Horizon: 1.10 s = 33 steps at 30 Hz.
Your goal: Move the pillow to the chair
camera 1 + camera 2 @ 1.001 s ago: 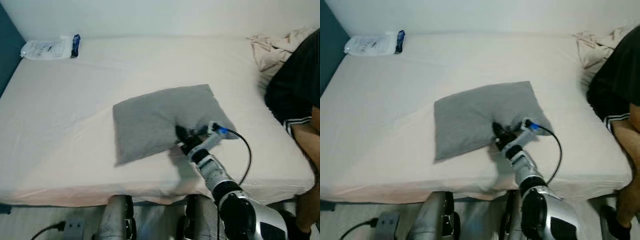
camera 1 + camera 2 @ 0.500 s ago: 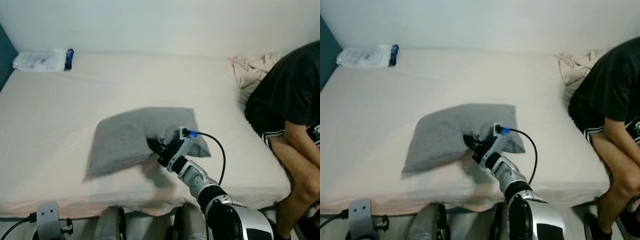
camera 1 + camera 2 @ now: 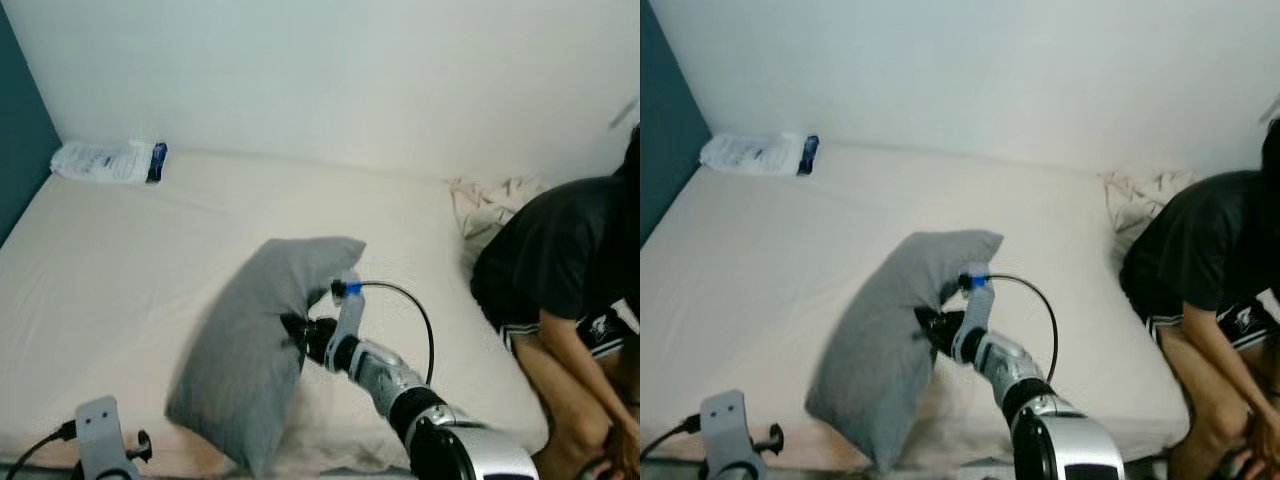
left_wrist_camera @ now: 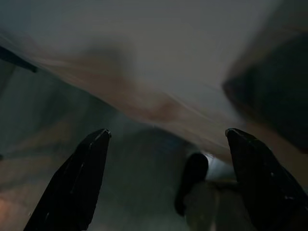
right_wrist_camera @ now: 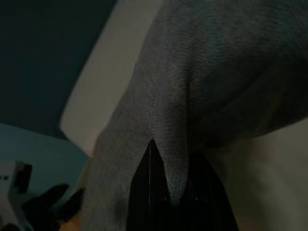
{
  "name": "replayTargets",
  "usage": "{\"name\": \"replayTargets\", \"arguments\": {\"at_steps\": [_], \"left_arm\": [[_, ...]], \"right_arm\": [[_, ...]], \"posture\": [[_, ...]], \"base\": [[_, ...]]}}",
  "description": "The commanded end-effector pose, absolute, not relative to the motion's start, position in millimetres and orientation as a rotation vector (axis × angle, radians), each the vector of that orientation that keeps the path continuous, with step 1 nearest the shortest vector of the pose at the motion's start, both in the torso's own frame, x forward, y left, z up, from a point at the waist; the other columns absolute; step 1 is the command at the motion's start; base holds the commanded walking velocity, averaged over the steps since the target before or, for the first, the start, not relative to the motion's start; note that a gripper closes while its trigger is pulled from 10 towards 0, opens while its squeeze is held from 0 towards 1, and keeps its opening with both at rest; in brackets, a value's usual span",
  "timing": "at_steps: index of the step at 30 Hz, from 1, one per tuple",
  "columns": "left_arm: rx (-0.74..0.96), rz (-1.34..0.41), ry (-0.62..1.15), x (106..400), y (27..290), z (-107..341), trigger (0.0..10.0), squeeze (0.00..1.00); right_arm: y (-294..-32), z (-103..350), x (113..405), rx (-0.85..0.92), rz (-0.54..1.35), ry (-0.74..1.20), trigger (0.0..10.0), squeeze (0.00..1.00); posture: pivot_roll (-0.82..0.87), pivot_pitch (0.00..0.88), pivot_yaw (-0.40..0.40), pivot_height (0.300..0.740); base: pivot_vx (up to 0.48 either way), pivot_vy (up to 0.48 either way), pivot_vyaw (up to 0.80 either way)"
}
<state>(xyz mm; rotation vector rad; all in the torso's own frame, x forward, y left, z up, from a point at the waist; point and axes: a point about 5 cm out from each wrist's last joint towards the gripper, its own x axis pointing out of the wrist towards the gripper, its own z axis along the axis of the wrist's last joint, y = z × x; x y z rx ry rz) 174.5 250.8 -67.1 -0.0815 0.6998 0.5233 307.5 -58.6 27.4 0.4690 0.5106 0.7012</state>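
Because my right tool (image 3: pixel 297 335) is clamped on one edge of the pillow (image 3: pixel 258 345), it hangs tilted above the bed (image 3: pixel 120 250). My left tool (image 4: pixel 166 183) idles, fingers apart.

Before us we see a wide bed (image 3: pixel 130 250) covered in a plain cream sheet, running back to a pale wall. In its far left corner, against the wall, lies a clear plastic packet (image 3: pixel 108 161) with a dark blue end. At the far right we find a crumpled beige cloth (image 3: pixel 490 203) heaped on the sheet, and beside it a person in a black shirt (image 3: pixel 560 270) sits on the bed's right edge. The grey pillow (image 3: pixel 262 350) stands tilted up near the front edge, its lower end at the sheet.
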Motion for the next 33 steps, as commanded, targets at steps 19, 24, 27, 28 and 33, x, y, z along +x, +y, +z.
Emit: {"name": "replayTargets", "arguments": {"at_steps": [19,24,27,28,33], "left_arm": [[-0.087,0.511,0.996,107,230,-102,10.0,0.0],[-0.068,0.499,1.006,104,229,-103,10.0,0.0],[-0.066,0.497,1.016,101,228,-104,10.0,0.0],[-0.063,0.492,1.03,97,228,-105,10.0,0.0],[-0.055,0.482,1.049,92,227,-106,10.0,0.0]], "right_arm": [[-111,-56,232,0.147,0.467,0.916,10.0,0.0],[-121,-63,222,0.091,0.452,0.955,10.0,0.0],[-123,-65,220,0.059,0.466,0.963,10.0,0.0],[-125,-67,216,0.037,0.47,0.974,10.0,0.0],[-127,-70,211,-0.004,0.482,0.99,10.0,0.0]], "posture": [[0.15,0.0,-0.152,0.74],[0.15,0.0,-0.153,0.74],[0.15,0.0,-0.153,0.74],[0.15,0.0,-0.153,0.74],[0.15,0.0,-0.153,0.74]], "base": [[0.0,0.0,0.04],[0.0,0.0,0.8],[0.0,0.0,0.8],[0.0,0.0,0.8],[0.0,0.0,0.8]]}}
